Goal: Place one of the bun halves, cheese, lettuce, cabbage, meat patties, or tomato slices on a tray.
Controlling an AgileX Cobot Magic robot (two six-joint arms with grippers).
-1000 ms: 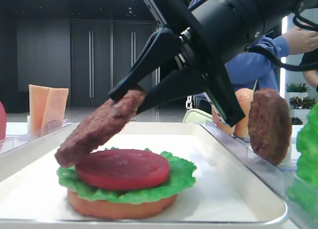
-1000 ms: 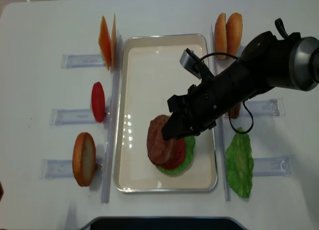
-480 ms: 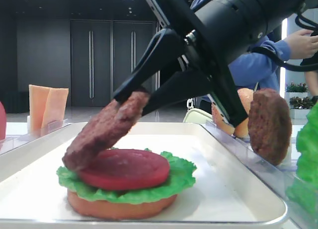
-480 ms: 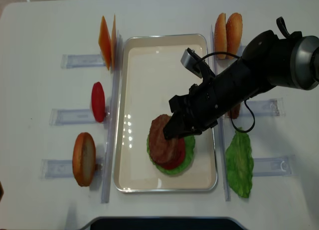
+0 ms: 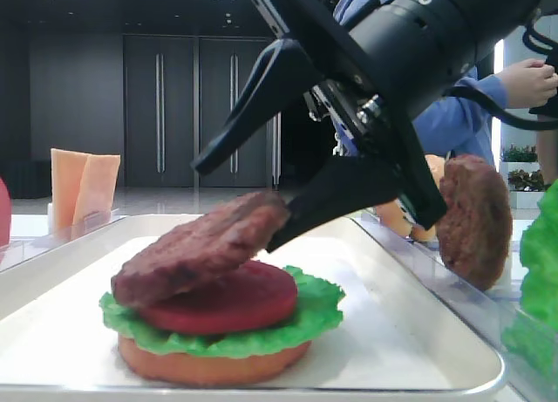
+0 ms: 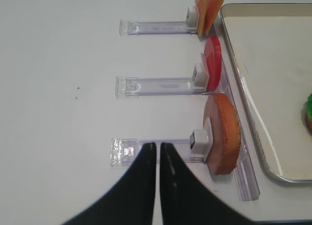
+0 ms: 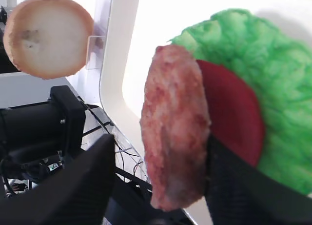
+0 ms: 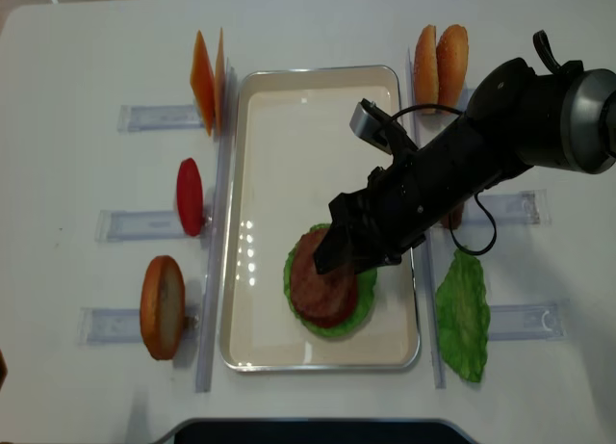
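On the white tray [image 5: 440, 319] [image 8: 289, 136] stands a stack: bun half [image 5: 209, 367], green lettuce [image 5: 309, 319] and red tomato slice [image 5: 257, 297]. A brown meat patty [image 5: 196, 254] [image 7: 175, 117] lies tilted on the tomato, its raised right edge resting on the lower finger. My right gripper [image 5: 237, 206] [image 8: 339, 256] [image 7: 161, 152] is open around that edge, the upper finger well clear of the patty. In the left wrist view my left gripper [image 6: 158, 152] is shut and empty above the table, left of a standing bun half [image 6: 224, 132].
Clear holders flank the tray. Left side: cheese slices [image 8: 207, 68], a tomato slice [image 8: 190, 195], a bun half [image 8: 162, 306]. Right side: bun halves [image 8: 441, 59], a second patty [image 5: 472, 219], a lettuce leaf [image 8: 464, 314]. A person in blue [image 5: 453, 114] is behind.
The right gripper's jaws have opened. The patty, earlier pinched and steeply tilted, has dropped lower and flatter onto the tomato slice. The left gripper has not moved.
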